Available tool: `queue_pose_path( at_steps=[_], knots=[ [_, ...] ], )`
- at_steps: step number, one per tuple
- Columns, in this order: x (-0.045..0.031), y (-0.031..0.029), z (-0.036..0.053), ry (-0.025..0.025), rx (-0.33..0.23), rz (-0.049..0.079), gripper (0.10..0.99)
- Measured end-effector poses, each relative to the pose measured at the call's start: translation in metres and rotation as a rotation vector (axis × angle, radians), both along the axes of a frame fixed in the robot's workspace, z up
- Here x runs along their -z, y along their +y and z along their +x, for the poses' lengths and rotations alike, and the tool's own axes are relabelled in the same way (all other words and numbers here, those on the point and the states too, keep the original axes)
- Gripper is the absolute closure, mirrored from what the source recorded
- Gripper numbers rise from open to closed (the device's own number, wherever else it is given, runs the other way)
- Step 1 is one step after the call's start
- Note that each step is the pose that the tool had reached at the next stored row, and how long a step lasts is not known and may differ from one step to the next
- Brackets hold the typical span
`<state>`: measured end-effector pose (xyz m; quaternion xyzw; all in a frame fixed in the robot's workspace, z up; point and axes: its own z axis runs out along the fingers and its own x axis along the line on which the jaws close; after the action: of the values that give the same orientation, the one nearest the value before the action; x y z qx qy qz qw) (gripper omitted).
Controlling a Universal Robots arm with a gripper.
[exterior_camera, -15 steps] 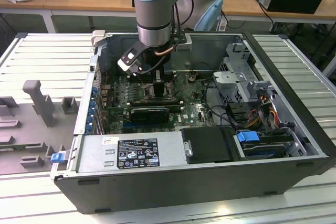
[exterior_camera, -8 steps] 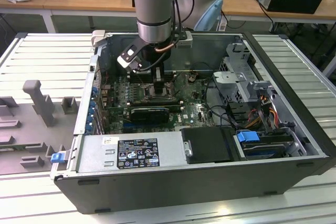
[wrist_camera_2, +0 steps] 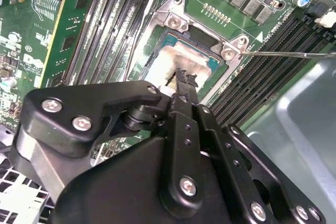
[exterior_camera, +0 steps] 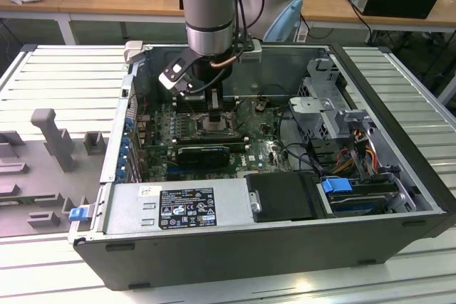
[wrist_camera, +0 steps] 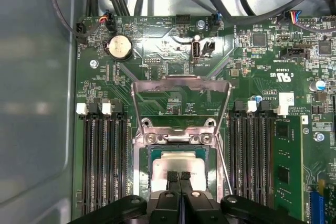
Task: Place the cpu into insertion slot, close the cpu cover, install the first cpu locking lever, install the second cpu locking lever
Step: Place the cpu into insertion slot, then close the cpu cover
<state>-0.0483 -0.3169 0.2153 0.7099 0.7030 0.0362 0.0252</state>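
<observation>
Black gripper (wrist_camera: pixel 178 174) jaws pressed together, nothing between, above silver-topped square cpu (wrist_camera: pixel 169 161) in grey-rimmed insertion slot (wrist_camera: pixel 139 148); silver-grey frame cpu cover (wrist_camera: pixel 181 83) open

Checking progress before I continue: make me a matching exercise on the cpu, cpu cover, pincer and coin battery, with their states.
1 cpu
2 cpu cover
3 pincer
4 coin battery

A swung open
B round, silver
C shut
D seated in the insertion slot

Pairs: 1-D, 2-A, 3-C, 4-B
</observation>
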Motion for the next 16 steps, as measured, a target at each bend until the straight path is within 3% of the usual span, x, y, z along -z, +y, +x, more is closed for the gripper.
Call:
queue_pose_path(
  at_steps=[16],
  knots=[
    [-0.0084,0.0,0.0026,0.0,0.001,0.0,0.98]
  ],
)
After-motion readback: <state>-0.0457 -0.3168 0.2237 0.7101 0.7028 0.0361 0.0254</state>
